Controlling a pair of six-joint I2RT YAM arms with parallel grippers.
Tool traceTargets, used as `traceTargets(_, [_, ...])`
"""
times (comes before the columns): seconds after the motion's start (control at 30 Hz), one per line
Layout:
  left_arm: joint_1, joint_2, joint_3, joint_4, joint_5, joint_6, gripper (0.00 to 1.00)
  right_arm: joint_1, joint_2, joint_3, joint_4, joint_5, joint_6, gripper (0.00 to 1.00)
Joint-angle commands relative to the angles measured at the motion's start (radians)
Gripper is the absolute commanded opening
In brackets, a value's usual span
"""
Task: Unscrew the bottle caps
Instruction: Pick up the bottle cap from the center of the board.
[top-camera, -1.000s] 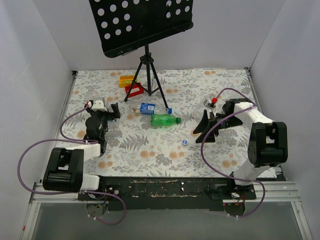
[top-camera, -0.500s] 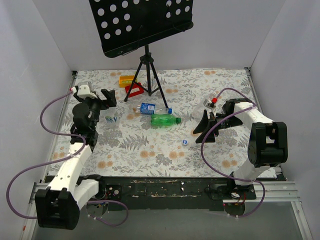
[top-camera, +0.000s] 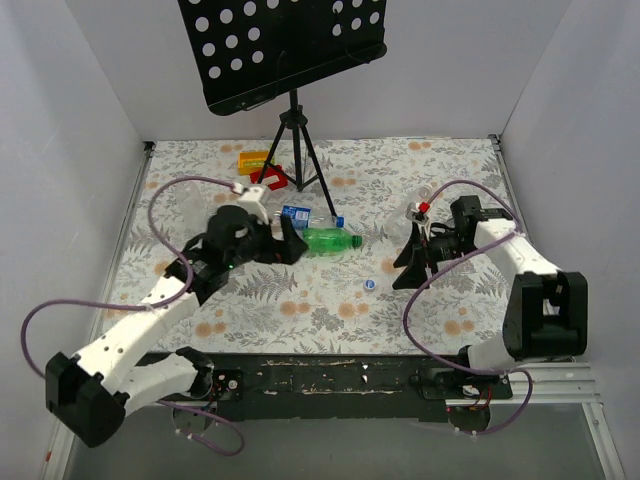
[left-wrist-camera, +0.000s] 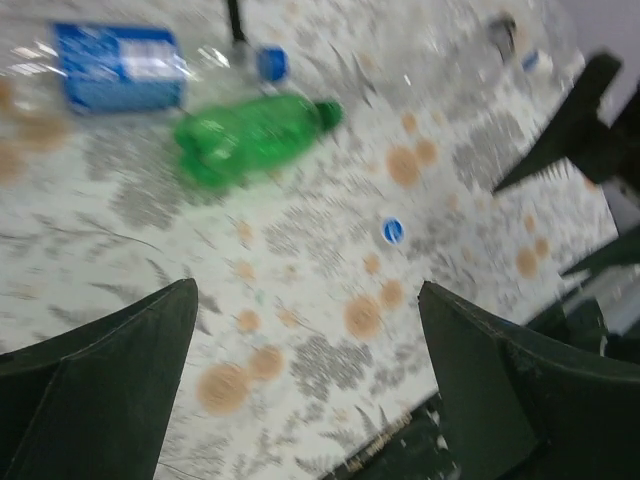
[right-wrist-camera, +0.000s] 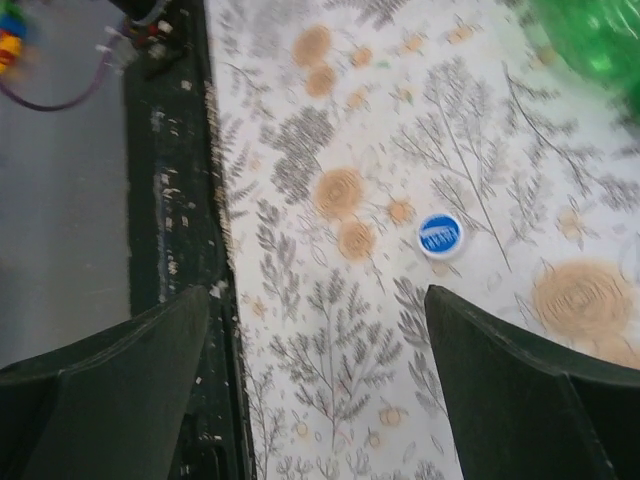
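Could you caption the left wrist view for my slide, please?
Open left gripper facing green bottle, labelled bottle and loose blue cap.

Lab booth: white walls (top-camera: 80, 100), floral tablecloth (top-camera: 400, 180)

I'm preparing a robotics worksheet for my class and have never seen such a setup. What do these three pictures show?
Two robot arms are bolted side by side at the near edge. The overhead picture shows both; the other two come from a camera on each wrist, looking past its own fingers. The left gripper and right gripper are open and hold nothing. On the flowered cloth lie a green bottle, a clear bottle with a blue label and a loose blue cap. At the back are a black music stand and red and yellow blocks.
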Motion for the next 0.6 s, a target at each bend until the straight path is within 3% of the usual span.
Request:
traceTargets(0.0, [-0.295, 0.122, 0.072, -0.157, -0.264, -0.131, 0.94, -0.005, -0.154, -0.097, 0.419, 0.261, 0.392, 0.96])
traceTargets(0.13, [-0.499, 0.34, 0.141, -0.162, -0.427, -0.211, 0.98, -0.028, -0.216, -0.151, 0.622, 0.536, 0.566, 0.96])
traceTargets(0.33, [-0.59, 0.628, 0.253, -0.081, -0.452, -0.269, 0.97, -0.119, -0.21, -0.141, 0.614, 0.478, 0.605, 0.96])
traceTargets(0.57, [-0.618, 0.866, 0.439, -0.101, -0.455, -0.274, 0.85, -0.132, -0.21, -0.143, 0.614, 0.484, 0.603, 0.96])
